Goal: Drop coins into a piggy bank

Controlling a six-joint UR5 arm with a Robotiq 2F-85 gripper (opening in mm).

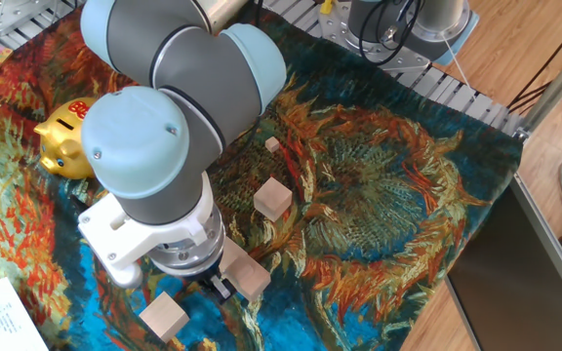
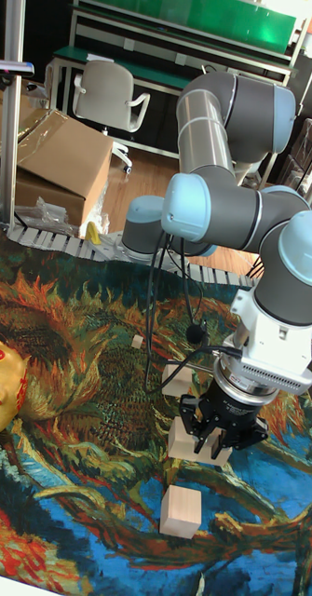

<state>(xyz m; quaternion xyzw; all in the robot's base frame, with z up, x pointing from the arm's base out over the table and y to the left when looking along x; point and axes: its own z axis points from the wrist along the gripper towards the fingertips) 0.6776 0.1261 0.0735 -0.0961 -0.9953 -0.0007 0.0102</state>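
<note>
Claw (image 2: 219,445), black and two-fingered, hangs low over pale wooden blocks (image 2: 181,510) with its spread or closure indeterminable, while the shiny gold pig-shaped piggy bank (image 1: 62,139) sits well apart toward the desk's far-left cloth edge.

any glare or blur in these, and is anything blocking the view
Fixed view: sharp, evenly lit, glare only on the gold piggy bank, which the arm partly covers; the arm also hides most of the tool. Tall fixed view: also sharp, the tool shows clearly, and the piggy bank is cut by the left edge.
</note>
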